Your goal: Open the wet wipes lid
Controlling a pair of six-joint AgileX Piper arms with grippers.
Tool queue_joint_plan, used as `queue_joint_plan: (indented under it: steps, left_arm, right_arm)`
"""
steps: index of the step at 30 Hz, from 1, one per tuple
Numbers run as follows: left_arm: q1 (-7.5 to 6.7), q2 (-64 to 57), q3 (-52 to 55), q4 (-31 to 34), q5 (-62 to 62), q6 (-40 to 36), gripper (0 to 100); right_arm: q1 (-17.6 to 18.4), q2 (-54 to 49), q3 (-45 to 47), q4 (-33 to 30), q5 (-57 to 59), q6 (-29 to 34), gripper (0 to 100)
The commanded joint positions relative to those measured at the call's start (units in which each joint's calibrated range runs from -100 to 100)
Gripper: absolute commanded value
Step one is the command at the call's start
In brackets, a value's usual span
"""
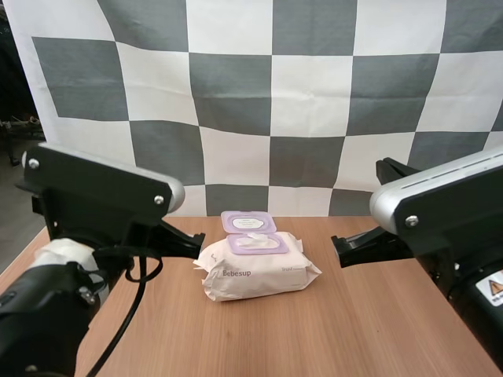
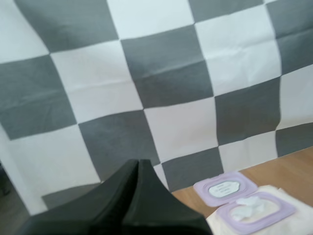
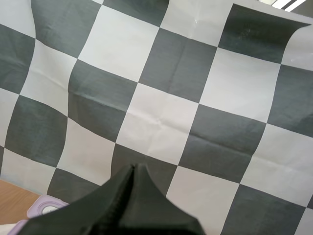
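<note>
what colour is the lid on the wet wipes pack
The lid is light purple, seen best in the left wrist view.

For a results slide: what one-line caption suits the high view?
Wet wipes pack on the table, lid flipped open; left gripper and right gripper, both shut, flank it.

Pouch: pale pink wet wipes pouch (image 1: 259,276), crinkly plastic film
Lid: lilac lid (image 1: 248,221), smooth plastic
Table: brown wooden table (image 1: 354,330), matt
</note>
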Motion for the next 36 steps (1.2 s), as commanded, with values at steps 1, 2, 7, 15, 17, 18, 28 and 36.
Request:
queue_joint_plan:
  steps: [1, 2, 7, 15, 17, 18, 28, 36]
  left_arm:
    - [-0.1, -2.2, 12.1, 57.0, -4.9, -48.1, 0]
    - [-0.1, -2.5, 13.3, 57.0, -5.7, -48.1, 0]
    - [-1.84, -5.6, 22.3, 57.2, -16.4, -48.1, 0]
    - [-3.45, -10.5, 25.0, 54.7, -16.9, -48.2, 0]
    - [-3.45, -10.5, 25.0, 52.6, -16.1, -48.2, 0]
    - [-3.45, -10.5, 25.0, 51.2, -14.8, -48.2, 0]
    - [-3.45, -10.5, 25.0, 48.3, -2.7, -48.2, 0]
    - [-3.45, -10.5, 25.0, 38.2, -1.6, -38.9, 0]
  right_arm:
    - [-0.5, -1.1, 7.9, 2.4, -3.8, -0.2, 0]
    - [-0.5, -1.1, 8.5, 2.4, -4.1, -0.2, 0]
    - [-0.9, -1.1, 14.9, 5.1, -15.6, -0.5, 0]
    - [-1.1, -1.1, 21.7, 4.5, -15.0, -0.5, 0]
    - [-1.2, -1.1, 22.9, 4.5, -14.9, -0.5, 0]
    - [-1.2, -1.1, 23.3, 4.5, -14.6, -0.5, 0]
    - [-2.0, -1.1, 30.7, 4.5, -13.6, -0.5, 0]
    - [-2.0, -1.1, 30.7, 10.3, -6.1, 0.5, 0]
